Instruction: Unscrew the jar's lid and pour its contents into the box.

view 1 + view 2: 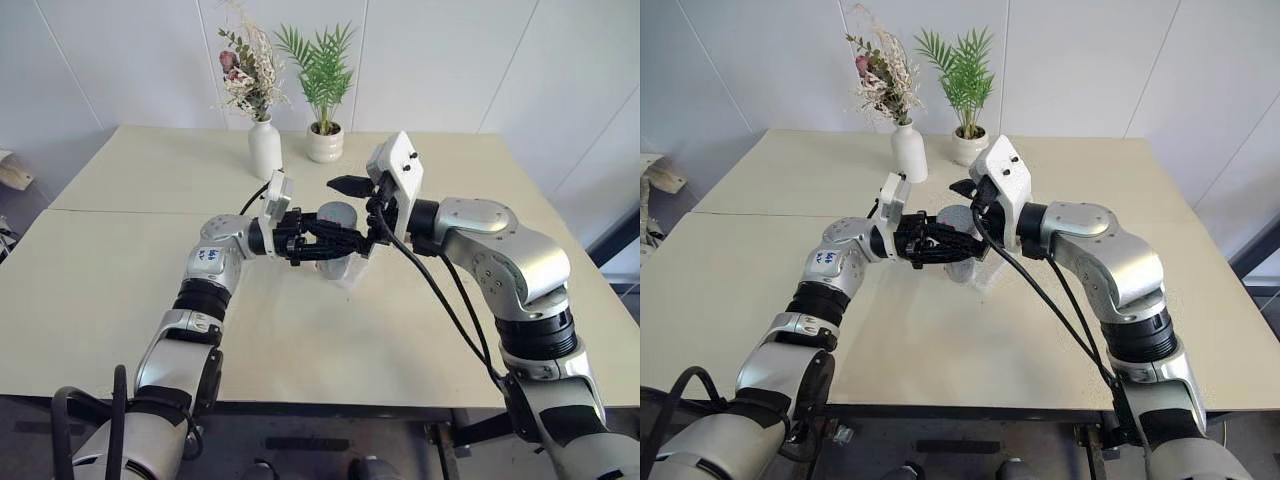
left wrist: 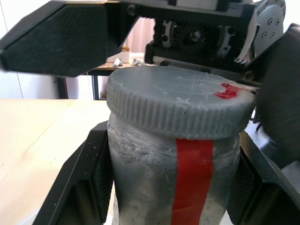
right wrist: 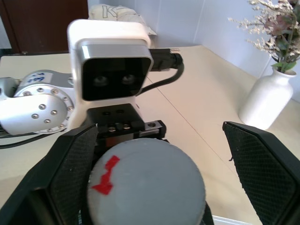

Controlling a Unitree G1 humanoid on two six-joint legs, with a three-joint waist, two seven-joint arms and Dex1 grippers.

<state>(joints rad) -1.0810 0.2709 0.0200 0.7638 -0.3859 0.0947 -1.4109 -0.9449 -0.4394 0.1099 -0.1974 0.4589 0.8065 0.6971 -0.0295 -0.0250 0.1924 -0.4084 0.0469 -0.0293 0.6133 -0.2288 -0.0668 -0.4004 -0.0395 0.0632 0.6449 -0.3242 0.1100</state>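
Jar (image 2: 164, 178) gripped at table centre, lid (image 2: 180, 105) not off yet.
We pinch the jar's body in our left gripper (image 1: 335, 243), at six o'clock from the white vase (image 1: 265, 147). Our right gripper (image 3: 154, 154) stands spread wide around the grey lid, one finger each side, not clamping. Unscrewing remains, then pouring; the box (image 1: 352, 270) waits beneath the jar.

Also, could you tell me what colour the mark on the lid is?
Red, on the grey lid; clearest in the right wrist view.
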